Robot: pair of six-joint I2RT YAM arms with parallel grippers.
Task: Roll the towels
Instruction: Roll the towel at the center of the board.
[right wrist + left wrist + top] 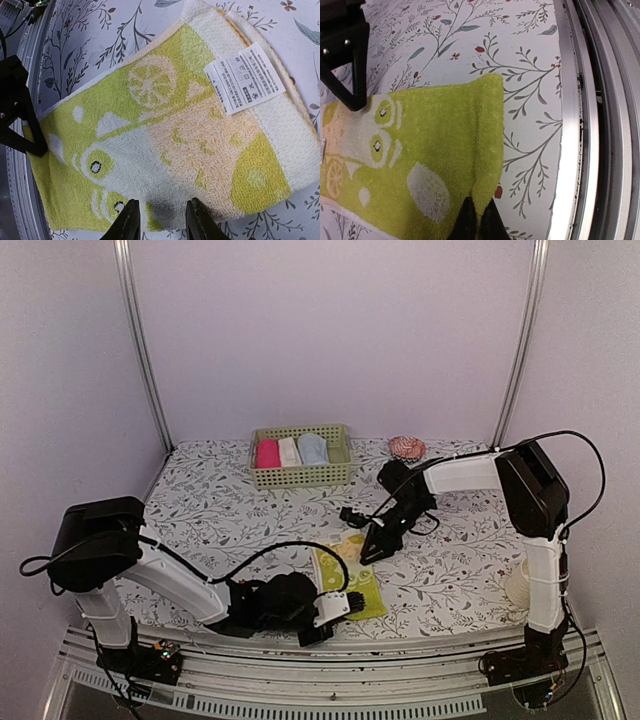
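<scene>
The yellow-green towel (358, 580) lies spread flat on the table (220, 510). It is by the near edge, about in the middle. It has pale shapes on it, like a lemon slice and round eyes. A white label (245, 77) is at its far end.

The left claw (479, 224) is clenched. It pinches the side of the towel that is closest to the near edge of the table. A small raised fold in the towel runs right up into its tips.

The right claw (161, 220) is at the other long side of the towel, farther from the near edge. Its two fingers (127, 222) stand apart, released, and the towel's edge lies flat between them. It is not grasping anything.

The light blue towel (313, 449) is rolled up in the green basket (300, 478). The basket sits by the far edge of the table, in the middle. The blue towel is at the right end of a row of three. Beside it is a cream-white roll (289, 451), and then a pink roll (267, 453).

A small red and white thing (407, 447) sits by the far edge too, just to the right of the basket.
</scene>
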